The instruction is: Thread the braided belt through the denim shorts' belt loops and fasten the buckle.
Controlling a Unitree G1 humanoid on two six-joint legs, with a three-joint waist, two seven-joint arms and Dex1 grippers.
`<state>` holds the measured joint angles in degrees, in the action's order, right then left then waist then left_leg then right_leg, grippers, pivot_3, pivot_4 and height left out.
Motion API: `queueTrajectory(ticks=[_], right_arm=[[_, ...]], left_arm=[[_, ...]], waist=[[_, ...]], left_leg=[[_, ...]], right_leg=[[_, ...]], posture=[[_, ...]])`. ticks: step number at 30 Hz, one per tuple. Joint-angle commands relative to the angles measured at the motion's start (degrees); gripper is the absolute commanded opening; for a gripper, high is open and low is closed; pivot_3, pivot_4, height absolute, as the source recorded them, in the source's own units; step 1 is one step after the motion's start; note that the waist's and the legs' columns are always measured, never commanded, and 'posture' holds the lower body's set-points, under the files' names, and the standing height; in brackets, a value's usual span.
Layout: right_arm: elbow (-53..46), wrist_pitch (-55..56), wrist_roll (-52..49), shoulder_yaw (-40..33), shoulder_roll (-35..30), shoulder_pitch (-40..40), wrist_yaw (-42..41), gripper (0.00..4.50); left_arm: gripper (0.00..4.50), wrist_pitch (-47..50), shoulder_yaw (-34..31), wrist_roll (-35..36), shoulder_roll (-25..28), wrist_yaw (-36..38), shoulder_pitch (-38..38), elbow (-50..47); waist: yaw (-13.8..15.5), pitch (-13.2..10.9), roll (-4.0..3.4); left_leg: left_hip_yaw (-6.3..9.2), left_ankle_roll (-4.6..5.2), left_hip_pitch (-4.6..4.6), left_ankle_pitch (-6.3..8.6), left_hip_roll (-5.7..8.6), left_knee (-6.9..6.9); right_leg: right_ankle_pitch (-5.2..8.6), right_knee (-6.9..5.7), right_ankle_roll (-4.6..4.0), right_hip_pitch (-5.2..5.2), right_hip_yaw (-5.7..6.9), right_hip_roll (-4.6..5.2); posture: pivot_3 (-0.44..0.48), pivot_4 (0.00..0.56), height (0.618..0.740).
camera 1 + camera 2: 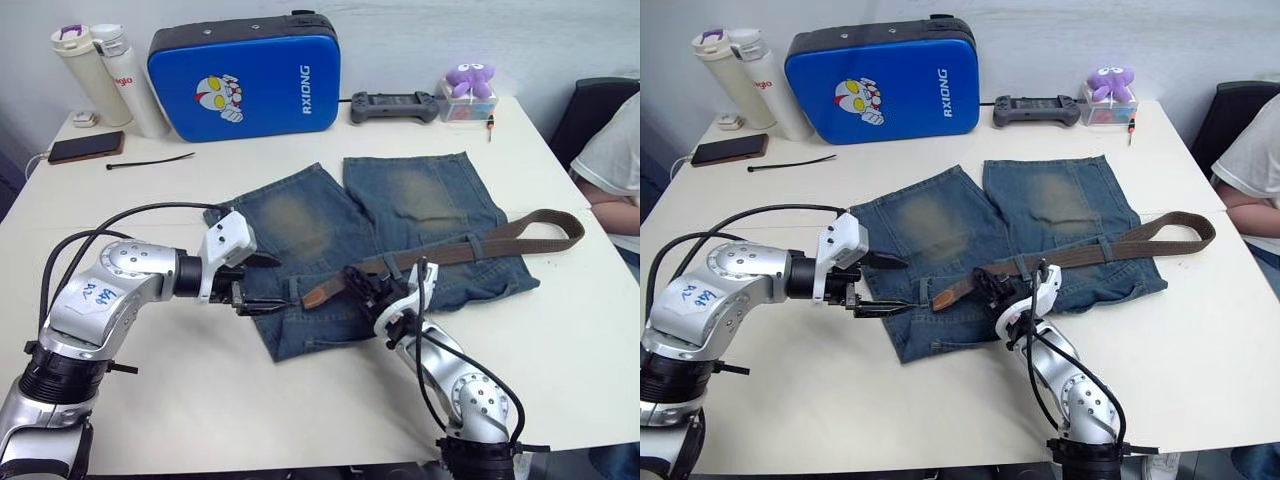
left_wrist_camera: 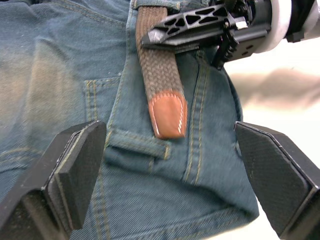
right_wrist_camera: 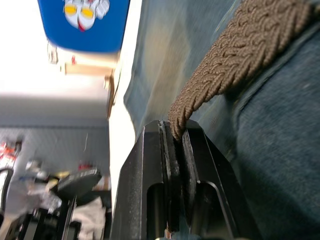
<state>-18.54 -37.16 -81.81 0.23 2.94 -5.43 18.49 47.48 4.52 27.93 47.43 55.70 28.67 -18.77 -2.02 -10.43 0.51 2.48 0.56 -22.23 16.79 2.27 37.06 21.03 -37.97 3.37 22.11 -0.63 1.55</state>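
Right tool (image 1: 362, 283) clamped on woven brown braided belt (image 1: 470, 249) near tan leather tip; left tool (image 1: 262, 285) spread wide over faded denim shorts (image 1: 420, 200).

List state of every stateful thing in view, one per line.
left claw: open, over the waistband near the belt tip
right claw: shut on the braided belt
braided belt: lying along the waistband, unfastened, leather tip free, far end looped off the shorts
denim shorts: laid flat, legs pointing away from the robot
belt loop: ahead of the belt tip, not yet threaded
phone: flat, screen dark
bottles: upright, capped
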Motion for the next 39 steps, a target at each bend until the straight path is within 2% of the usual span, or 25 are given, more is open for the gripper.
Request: queueTrajectory(ticks=[1, 10, 13, 15, 19, 20, 24, 26, 29, 31, 36, 39], right_arm=[[0.4, -1.4, -0.5, 1.8, 1.8, -1.3, 0.1, 0.05], [3.2, -2.6, 3.2, 0.2, 1.9, -2.9, 1.3, 0.05], [0.0, -4.2, -1.4, -2.0, -0.6, -2.8, 1.8, 1.16], [-4.1, -8.1, -4.0, -2.1, -6.1, -2.4, 1.7, 2.05], [-12.7, -14.5, -9.6, -2.7, -20.0, 0.7, -1.0, 4.09], [-14.9, -15.5, -10.0, -3.4, -24.0, 1.4, -1.9, 4.47], [-21.1, -18.3, -11.8, -6.3, -37.7, 2.8, -6.9, 4.47], [-22.8, -18.6, -6.4, -7.6, -43.6, 2.2, -11.8, 4.47], [-24.5, -16.6, 11.4, -4.9, -55.1, -0.6, -22.6, 4.47], [-21.6, -11.1, 25.7, 0.7, -62.0, -2.7, -30.9, 4.47], [-15.7, -2.3, 43.3, 9.7, -64.9, -5.5, -43.1, 4.47], [-15.5, 3.2, 50.3, 12.0, -65.3, -6.3, -50.0, 4.47]], left_arm=[[4.50, 0.0, -1.0, 0.9, 0.6, 0.5, 1.0, -1.3], [4.50, 0.3, -1.1, 1.0, 0.2, 0.2, 0.1, -2.6], [4.50, -0.9, -0.7, 0.5, -0.6, 0.1, 0.3, -1.5], [4.50, -2.0, 0.0, 0.2, -1.7, 0.2, 0.7, -0.6], [4.50, -4.0, 1.9, -0.7, -4.7, 0.2, 2.0, 1.5], [4.50, -4.6, 2.4, -1.0, -5.4, 0.4, 2.5, 2.2], [4.50, -7.4, 4.5, -2.4, -7.7, 1.5, 4.0, 5.3], [4.50, -8.4, 5.1, -2.9, -8.8, 1.7, 4.8, 6.7], [4.50, -9.6, 5.8, -3.5, -10.4, 1.9, 5.9, 8.4], [4.50, -10.4, 5.7, -3.9, -10.6, 2.1, 6.0, 9.1], [4.50, -11.0, 4.7, -4.4, -10.1, 1.6, 5.5, 9.3], [4.50, -10.6, 3.8, -4.4, -9.0, 1.3, 4.2, 8.2]], waist=[[0.0, 0.0, 0.00], [-0.1, 0.0, 0.01], [0.2, 0.0, 0.01], [0.3, 0.0, 0.00], [0.7, 0.0, 0.02], [0.6, 0.0, 0.03], [0.5, 0.0, 0.03], [0.4, 0.0, 0.03], [0.5, 0.0, 0.04], [0.6, 0.0, 0.04], [0.7, 0.0, 0.09], [0.8, 0.0, 0.09]], left_leg=[[0.00, 0.00, -0.01, 0.00, 0.00, 0.00], [-0.04, -0.03, -0.10, -0.01, 0.00, 0.01], [-0.04, -0.03, -0.11, -0.02, 0.01, 0.02], [-0.04, -0.02, -0.19, -0.02, 0.02, 0.05], [-0.06, 0.02, -0.36, -0.03, 0.05, 0.15], [-0.06, 0.05, -0.39, -0.02, 0.05, 0.17], [-0.09, 0.21, -0.53, -0.01, 0.08, 0.25], [-0.08, 0.20, -0.52, -0.02, 0.06, 0.27], [-0.10, 0.24, -0.53, -0.04, 0.06, 0.29], [-0.09, 0.24, -0.57, -0.05, 0.06, 0.34], [-0.06, 0.22, -0.70, -0.05, 0.06, 0.46], [-0.05, 0.03, -0.87, -0.16, 0.06, 0.67]], right_leg=[[0.00, 0.00, 0.00, 0.00, 0.00, 0.00], [0.00, -0.09, -0.01, 0.15, -0.02, 0.00], [-0.01, -0.09, -0.01, 0.15, -0.02, 0.00], [-0.01, -0.09, -0.01, 0.21, -0.02, 0.02], [-0.01, 0.00, -0.01, 0.24, -0.03, 0.07], [-0.01, 0.04, -0.01, 0.23, -0.02, 0.07], [-0.01, 0.05, -0.01, 0.31, -0.04, 0.08], [-0.01, 0.04, -0.01, 0.28, -0.02, 0.03], [-0.01, 0.03, -0.01, 0.27, -0.02, -0.01], [-0.01, 0.04, 0.00, 0.28, -0.01, -0.01], [-0.01, 0.05, 0.00, 0.33, 0.02, -0.01], [-0.01, -0.01, 0.00, 0.42, 0.04, -0.01]], posture=[[0.000, 0.150, 0.739], [0.000, 0.150, 0.739], [0.000, 0.150, 0.739], [0.000, 0.150, 0.739], [0.000, 0.150, 0.739], [0.000, 0.150, 0.739], [0.000, 0.150, 0.739], [0.000, 0.150, 0.739], [0.000, 0.150, 0.739], [0.000, 0.150, 0.739], [0.000, 0.150, 0.739], [0.000, 0.150, 0.739]])
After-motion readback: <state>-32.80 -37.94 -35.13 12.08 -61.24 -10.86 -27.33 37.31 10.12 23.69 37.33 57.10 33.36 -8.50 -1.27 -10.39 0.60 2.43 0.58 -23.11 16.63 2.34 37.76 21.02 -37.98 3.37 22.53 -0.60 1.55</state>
